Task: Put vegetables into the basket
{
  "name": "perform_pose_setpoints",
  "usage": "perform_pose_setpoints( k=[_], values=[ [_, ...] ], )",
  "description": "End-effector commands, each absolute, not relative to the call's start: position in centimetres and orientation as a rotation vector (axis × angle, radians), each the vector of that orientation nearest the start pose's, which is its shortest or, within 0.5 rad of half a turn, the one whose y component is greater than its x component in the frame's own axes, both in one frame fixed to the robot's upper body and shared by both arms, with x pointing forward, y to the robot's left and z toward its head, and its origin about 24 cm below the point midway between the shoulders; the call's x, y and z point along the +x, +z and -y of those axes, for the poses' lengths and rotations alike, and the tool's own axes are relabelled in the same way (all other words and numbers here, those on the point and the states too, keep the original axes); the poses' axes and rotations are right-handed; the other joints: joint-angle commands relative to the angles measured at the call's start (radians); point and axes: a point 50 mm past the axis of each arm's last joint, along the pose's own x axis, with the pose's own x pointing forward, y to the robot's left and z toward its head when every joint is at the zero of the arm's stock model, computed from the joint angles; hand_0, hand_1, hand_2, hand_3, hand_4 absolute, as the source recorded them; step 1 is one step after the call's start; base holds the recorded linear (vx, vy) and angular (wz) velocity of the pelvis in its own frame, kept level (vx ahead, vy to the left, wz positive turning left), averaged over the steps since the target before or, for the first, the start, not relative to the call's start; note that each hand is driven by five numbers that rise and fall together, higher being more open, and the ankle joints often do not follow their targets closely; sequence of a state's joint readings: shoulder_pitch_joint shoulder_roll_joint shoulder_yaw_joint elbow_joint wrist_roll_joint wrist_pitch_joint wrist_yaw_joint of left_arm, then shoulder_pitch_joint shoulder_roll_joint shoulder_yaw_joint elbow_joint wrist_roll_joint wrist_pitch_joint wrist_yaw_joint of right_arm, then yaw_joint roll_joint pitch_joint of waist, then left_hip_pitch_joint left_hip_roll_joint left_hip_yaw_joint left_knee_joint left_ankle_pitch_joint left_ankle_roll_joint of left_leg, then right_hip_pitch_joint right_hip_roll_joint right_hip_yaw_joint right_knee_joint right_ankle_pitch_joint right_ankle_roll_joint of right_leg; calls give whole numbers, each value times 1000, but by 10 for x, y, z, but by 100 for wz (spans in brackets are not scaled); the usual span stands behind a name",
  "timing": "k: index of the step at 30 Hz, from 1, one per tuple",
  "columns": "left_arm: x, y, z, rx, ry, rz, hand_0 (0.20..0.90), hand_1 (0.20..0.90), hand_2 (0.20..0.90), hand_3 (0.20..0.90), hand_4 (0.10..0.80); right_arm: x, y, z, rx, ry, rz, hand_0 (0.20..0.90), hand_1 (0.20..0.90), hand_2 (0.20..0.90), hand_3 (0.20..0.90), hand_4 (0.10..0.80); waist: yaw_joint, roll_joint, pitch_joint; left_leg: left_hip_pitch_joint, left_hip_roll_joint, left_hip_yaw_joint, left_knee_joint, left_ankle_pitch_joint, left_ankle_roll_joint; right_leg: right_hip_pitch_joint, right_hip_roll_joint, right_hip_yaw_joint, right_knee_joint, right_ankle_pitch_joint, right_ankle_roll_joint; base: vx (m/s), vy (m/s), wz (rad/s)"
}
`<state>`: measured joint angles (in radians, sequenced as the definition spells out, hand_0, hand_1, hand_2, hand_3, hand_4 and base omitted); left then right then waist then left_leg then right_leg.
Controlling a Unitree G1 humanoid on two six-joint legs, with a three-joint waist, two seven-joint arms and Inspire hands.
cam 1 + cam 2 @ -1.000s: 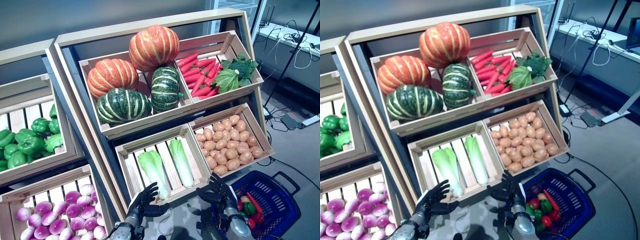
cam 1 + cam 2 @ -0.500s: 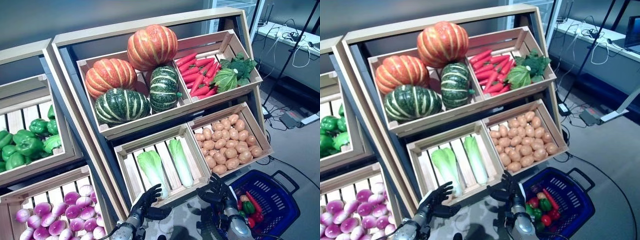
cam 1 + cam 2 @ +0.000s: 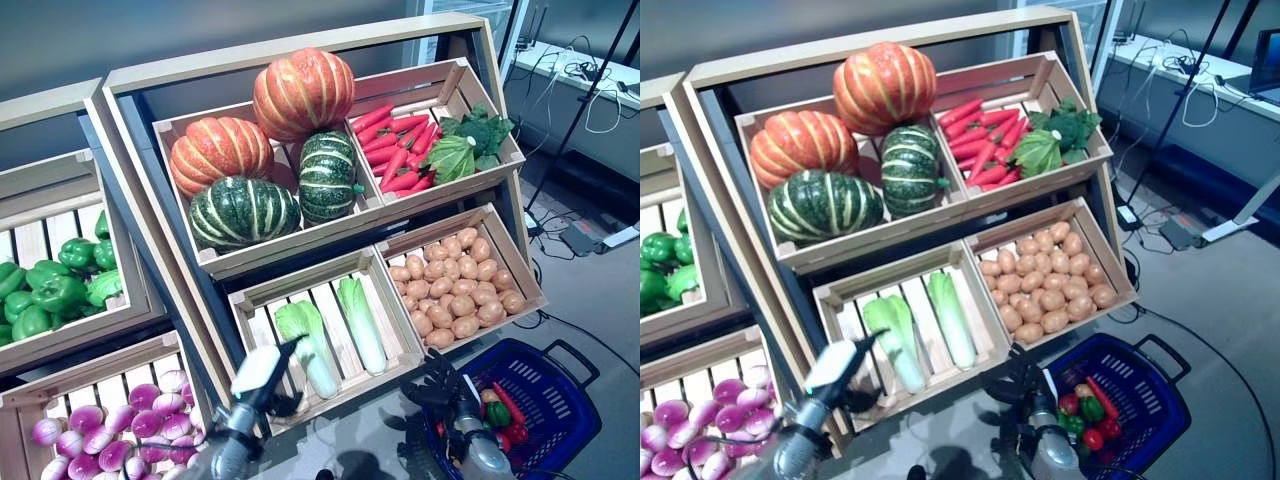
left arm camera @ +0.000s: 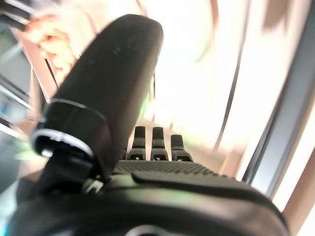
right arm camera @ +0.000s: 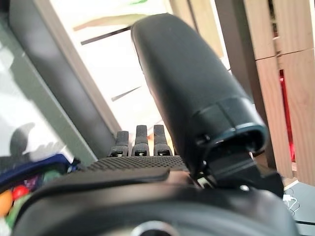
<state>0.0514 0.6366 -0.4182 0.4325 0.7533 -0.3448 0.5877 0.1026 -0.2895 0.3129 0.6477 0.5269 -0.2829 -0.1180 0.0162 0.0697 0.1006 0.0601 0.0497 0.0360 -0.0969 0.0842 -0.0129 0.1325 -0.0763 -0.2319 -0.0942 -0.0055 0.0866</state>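
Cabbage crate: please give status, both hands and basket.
Left hand open, raised at the cabbage crate, nothing held. Right hand open, empty, beside the blue basket. Napa cabbages in crate. Path clear.

Orange ribbed pumpkins [image 3: 303, 93] beside dark green squashes [image 3: 243, 211] striped pale cream; red carrots [image 3: 398, 152], tan potatoes [image 3: 456, 293], pale green cabbages [image 3: 360, 324]. Bright green peppers [image 3: 55, 287], purple-and-white onions [image 3: 130, 423], all in pale wooden crates [image 3: 390, 262]. Deep blue basket [image 3: 566, 403] with red and green vegetables [image 3: 502, 412].
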Motion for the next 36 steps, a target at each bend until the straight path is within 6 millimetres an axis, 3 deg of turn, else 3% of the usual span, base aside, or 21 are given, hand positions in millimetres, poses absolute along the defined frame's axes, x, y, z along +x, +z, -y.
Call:
perform_pose_setpoints(
  k=[1,3,8,11,17,24,28,36],
  values=[
    [252,42,-231,1466,-76,555,900,900,900,900,800,199,-68,208,132,-116,-362,900,900,900,900,800,-15,-12,20,77,-95,20,10,-132,53,22,17,24,7,-19,-69,99,101,-1],
    [256,46,-241,1522,-61,509,900,900,900,900,800,197,-67,214,109,-110,-364,900,900,900,900,800,-25,-3,20,85,-98,27,10,-127,50,25,12,23,12,-21,-69,87,131,-2],
    [278,53,-252,1677,-6,489,900,900,900,900,800,207,-55,230,-4,-49,-343,900,900,900,900,800,-71,31,93,-51,-109,51,278,-190,40,-129,-40,36,322,-134,-94,-60,173,-6],
    [294,61,-256,1751,1,465,900,900,900,900,800,223,-43,242,-36,-28,-319,900,900,900,900,800,-94,33,156,-166,-107,89,468,-265,52,-266,-82,69,539,-214,-109,-90,127,-17],
    [321,90,-253,1892,55,543,900,900,900,900,800,263,-5,250,-30,-29,-175,900,900,900,900,800,-110,16,224,-405,-98,145,734,-371,75,-539,-108,136,840,-298,-128,-163,54,-16],
    [343,137,-257,1928,194,581,900,900,900,900,800,287,31,256,-52,9,-63,900,900,900,900,800,-144,3,280,-696,-52,175,1073,-488,93,-839,-79,215,1153,-383,-152,-71,13,-5],
    [350,160,-261,1969,285,610,900,900,900,900,800,297,47,251,-46,46,-18,900,900,900,900,800,-152,-6,294,-822,-27,167,1205,-521,94,-957,-55,230,1266,-414,-162,-50,-33,-5],
    [359,179,-270,2166,266,563,900,900,900,900,800,312,73,252,-27,62,60,900,900,900,900,800,-169,-8,309,-1015,5,128,1414,-571,90,-1132,-14,251,1448,-465,-175,-18,-18,-1]
  ],
)
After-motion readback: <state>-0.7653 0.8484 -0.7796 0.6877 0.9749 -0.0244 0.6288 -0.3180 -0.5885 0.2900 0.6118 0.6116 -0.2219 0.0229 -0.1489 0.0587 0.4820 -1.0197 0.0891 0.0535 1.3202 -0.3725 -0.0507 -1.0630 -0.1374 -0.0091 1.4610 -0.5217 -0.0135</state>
